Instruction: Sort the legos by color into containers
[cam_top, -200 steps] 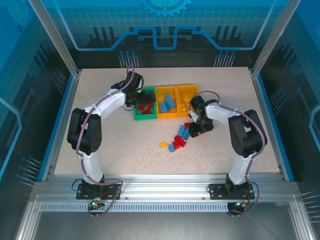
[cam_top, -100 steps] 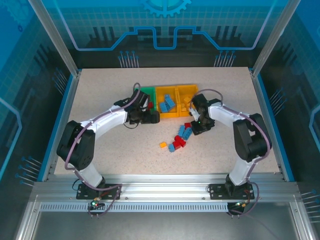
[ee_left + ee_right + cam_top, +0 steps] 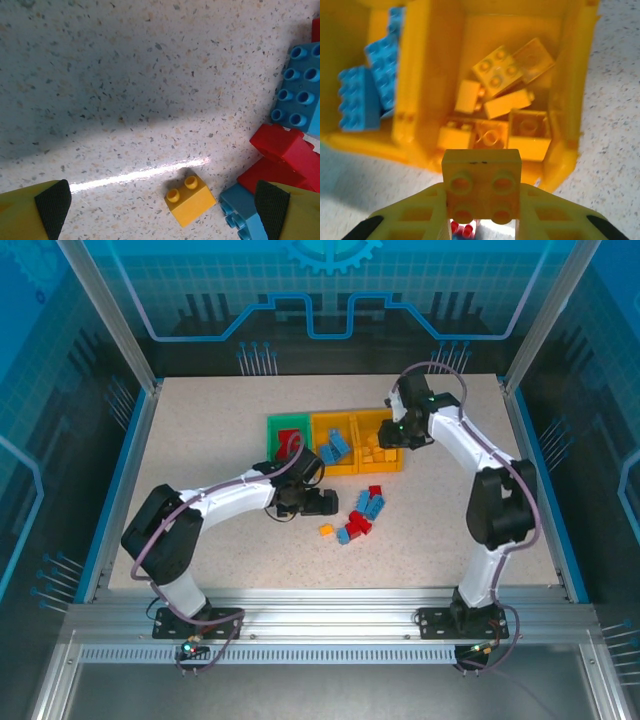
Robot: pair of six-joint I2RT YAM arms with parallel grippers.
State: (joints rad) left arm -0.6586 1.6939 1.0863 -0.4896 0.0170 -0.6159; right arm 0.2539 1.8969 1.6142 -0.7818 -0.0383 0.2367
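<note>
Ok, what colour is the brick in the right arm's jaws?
Orange-yellow. The held brick shows best in the right wrist view.

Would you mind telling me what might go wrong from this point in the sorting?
The open left fingers straddle a small yellow brick, but a blue brick lies close beside one pad; closing may catch or push it.
</note>
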